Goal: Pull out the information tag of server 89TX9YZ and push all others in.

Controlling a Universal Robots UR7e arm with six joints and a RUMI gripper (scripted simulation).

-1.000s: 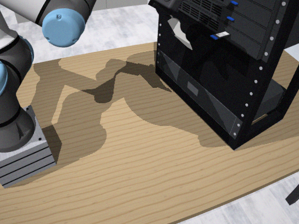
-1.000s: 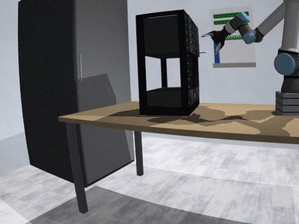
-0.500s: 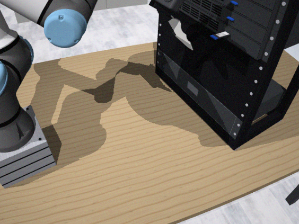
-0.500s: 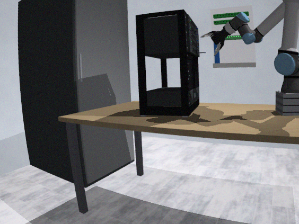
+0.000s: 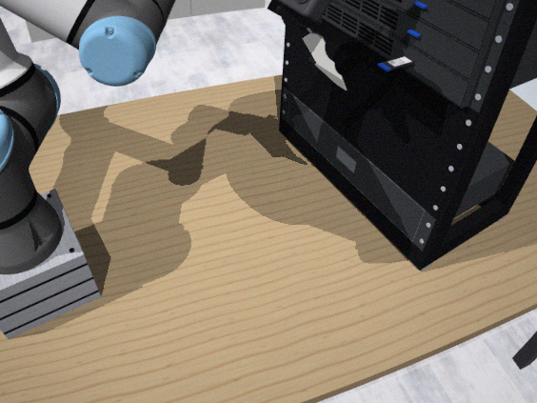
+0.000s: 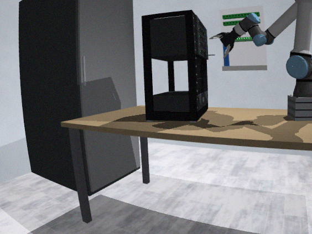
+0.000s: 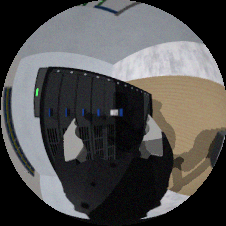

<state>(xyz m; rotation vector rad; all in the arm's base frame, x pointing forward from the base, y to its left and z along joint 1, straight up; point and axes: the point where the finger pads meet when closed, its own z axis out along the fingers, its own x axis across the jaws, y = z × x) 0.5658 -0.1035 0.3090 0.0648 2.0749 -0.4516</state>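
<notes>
We watch open jaws (image 6: 219, 45) face a black server rack on the worktop
On the worktop (image 5: 267, 306) (image 6: 110, 128) (image 7: 195, 107), we see the rack (image 5: 428, 253) (image 6: 148, 67) (image 7: 45, 107) standing upright, the jaws spread in front of it and grasping nothing. One information tag (image 5: 399, 62) (image 6: 211, 55) (image 7: 114, 112) juts from the rack's front, below the rack's other blue-ended tags (image 5: 414, 33) (image 7: 83, 112), which sit pushed in. We cannot read its print, so we cannot tell which of the rack's tags is 89TX9YZ.
</notes>
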